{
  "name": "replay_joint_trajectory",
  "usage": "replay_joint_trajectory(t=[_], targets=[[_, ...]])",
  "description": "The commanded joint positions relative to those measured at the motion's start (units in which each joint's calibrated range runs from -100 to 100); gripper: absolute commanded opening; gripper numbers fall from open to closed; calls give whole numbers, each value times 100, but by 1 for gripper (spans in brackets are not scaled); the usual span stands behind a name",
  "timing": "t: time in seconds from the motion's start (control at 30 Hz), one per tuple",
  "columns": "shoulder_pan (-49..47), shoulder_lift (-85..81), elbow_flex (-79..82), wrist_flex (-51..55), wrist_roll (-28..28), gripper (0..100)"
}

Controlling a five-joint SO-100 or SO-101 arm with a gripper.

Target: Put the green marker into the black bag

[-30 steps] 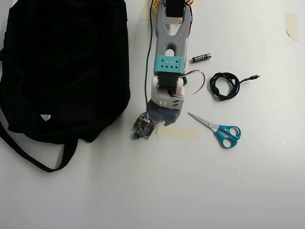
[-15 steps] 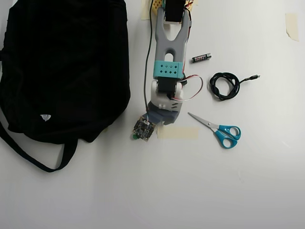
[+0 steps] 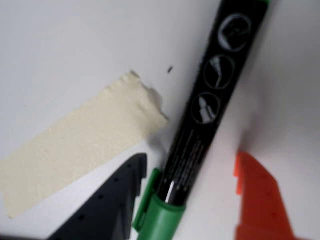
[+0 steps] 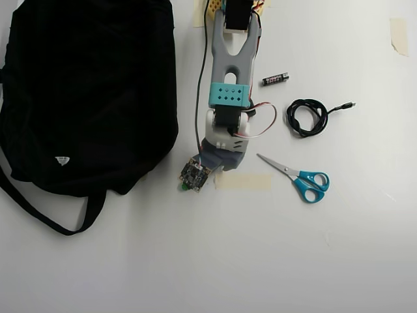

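The green marker (image 3: 210,105) lies on the white table in the wrist view, its black barrel running from the top right down to its green cap at the bottom. My gripper (image 3: 192,157) is open and straddles it: the dark finger (image 3: 115,200) sits close to the cap's clip, and the orange finger (image 3: 257,200) stands a little off to the right. In the overhead view the gripper (image 4: 212,171) hides the marker except for a green tip (image 4: 186,188). The black bag (image 4: 85,91) lies to the left of the arm.
A strip of beige tape (image 4: 242,181) is stuck to the table just beside the gripper. Blue-handled scissors (image 4: 301,177), a coiled black cable (image 4: 307,117) and a small battery (image 4: 275,79) lie to the right. A bag strap (image 4: 45,208) trails at the lower left.
The arm has shifted slightly, its teal link moving a little down in the overhead view. The gripper stays over the marker.
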Motion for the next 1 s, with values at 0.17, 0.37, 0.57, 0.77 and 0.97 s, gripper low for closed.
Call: replay_joint_trajectory(t=[0.17, 0.37, 0.57, 0.77, 0.97], targets=[[28, 185, -225, 161, -114, 23], [50, 185, -225, 161, -119, 22], [50, 202, -216, 170, -119, 22], [20, 202, -171, 170, -98, 22], [-10, 210, -144, 290, -77, 22]])
